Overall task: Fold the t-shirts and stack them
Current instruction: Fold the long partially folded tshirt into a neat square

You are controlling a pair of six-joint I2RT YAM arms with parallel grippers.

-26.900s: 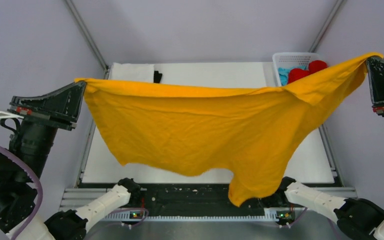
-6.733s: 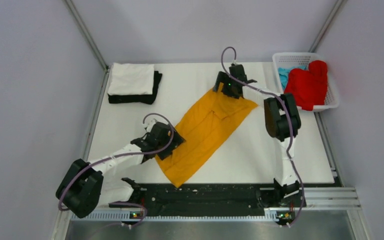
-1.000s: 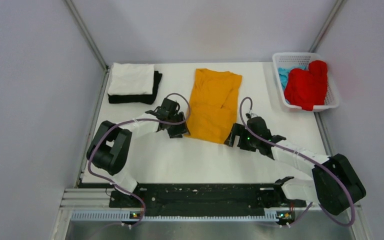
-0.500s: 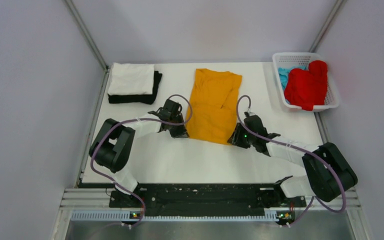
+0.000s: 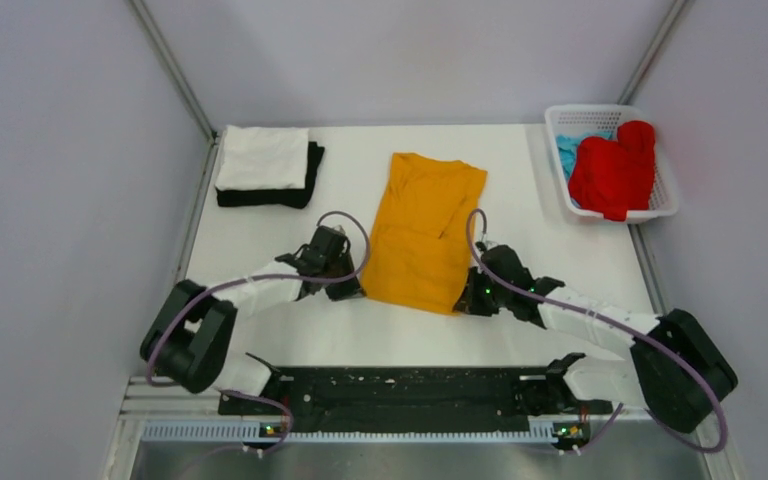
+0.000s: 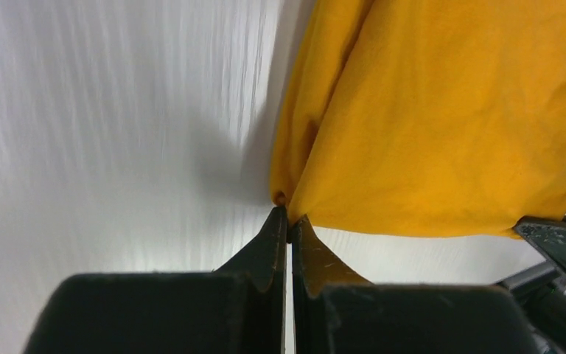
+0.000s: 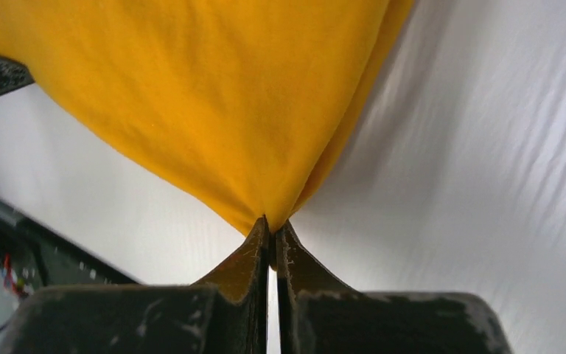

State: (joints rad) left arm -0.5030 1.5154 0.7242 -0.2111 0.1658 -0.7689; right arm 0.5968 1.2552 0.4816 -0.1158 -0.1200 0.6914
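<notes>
The mustard t-shirt (image 5: 423, 232) lies folded in a long strip in the middle of the table. My left gripper (image 5: 352, 292) is shut on its near left corner; the left wrist view shows the pinched cloth (image 6: 427, 118) at my closed fingertips (image 6: 289, 220). My right gripper (image 5: 463, 305) is shut on its near right corner, and the right wrist view shows cloth (image 7: 214, 96) between closed fingertips (image 7: 270, 228). A folded white t-shirt (image 5: 262, 157) lies on a folded black t-shirt (image 5: 305, 188) at the far left. A red t-shirt (image 5: 612, 170) and a light blue t-shirt (image 5: 566, 150) sit in the basket.
The white lattice basket (image 5: 660, 195) stands at the far right corner. The white table mat (image 5: 300, 325) runs to a black rail (image 5: 400, 390) along the near edge. Metal frame posts rise at the far corners.
Both grippers have pulled toward the near edge with the mustard shirt's near corners, and the shirt has slid nearer on the table. Earlier it was hung spread, then lay diagonally.
</notes>
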